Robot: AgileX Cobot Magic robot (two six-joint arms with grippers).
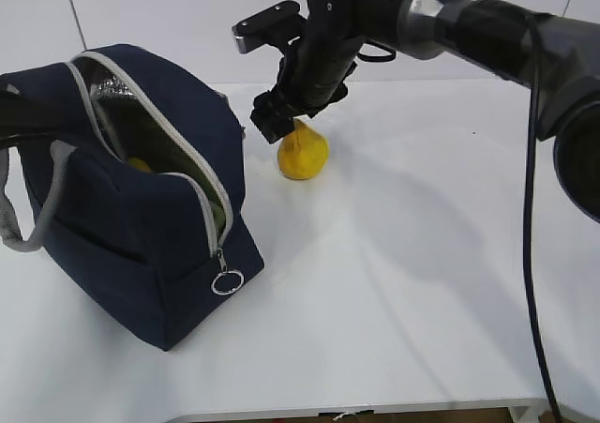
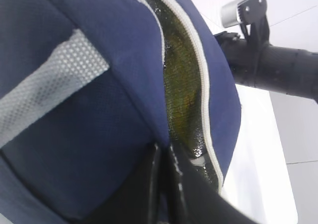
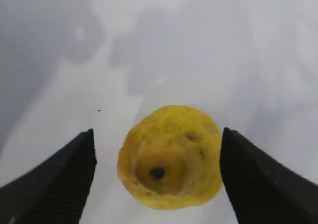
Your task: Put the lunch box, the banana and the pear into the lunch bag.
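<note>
On the white surface [image 1: 394,292], the large navy fabric lunch bag [image 1: 141,245] with grey webbing handles is standing at the left of the exterior view, its grey zipper lying open along the top and the metal ring pull [image 1: 227,281] hanging at its lower front corner. Silver foil lining is showing inside the opening, and something yellow, only partly visible, is lying within. The small squat yellow-orange pear [image 1: 302,152] is sitting on the surface just right of the bag, apart from it. The right end effector [image 1: 281,113] is hovering directly over the pear, its black fingers [image 3: 54,179] standing wide apart on either side of the fruit and not touching it; in the right wrist view the pear [image 3: 170,157] is seen from above, between the two fingers. The left end effector [image 2: 164,184] is pinching closed on the bag's fabric edge beside the zipper, with the dark arm reaching in from the left of the exterior view. In the left wrist view the bag [image 2: 99,110] is filling most of the frame.
</note>
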